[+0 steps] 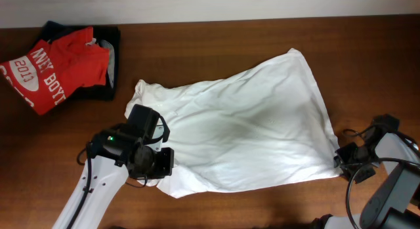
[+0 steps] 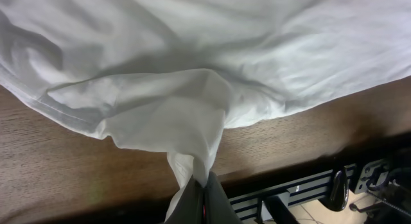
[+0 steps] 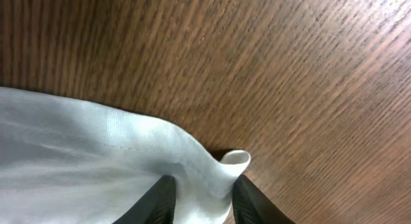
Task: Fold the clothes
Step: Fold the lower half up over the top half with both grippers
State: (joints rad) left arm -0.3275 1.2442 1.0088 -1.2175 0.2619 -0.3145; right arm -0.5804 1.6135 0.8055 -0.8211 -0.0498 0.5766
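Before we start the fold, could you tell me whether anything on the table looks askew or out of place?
The white T-shirt lies skewed and wrinkled, one edge bunched up where the left gripper pinches it. The red shirt sits crumpled, overhanging the black bin.

Wooden table [image 1: 216,42], white T-shirt [image 1: 249,130], black bin [image 1: 113,33], red shirt [image 1: 59,68]

Soft even light; white T-shirt [image 1: 262,117] slightly overexposed overhead.
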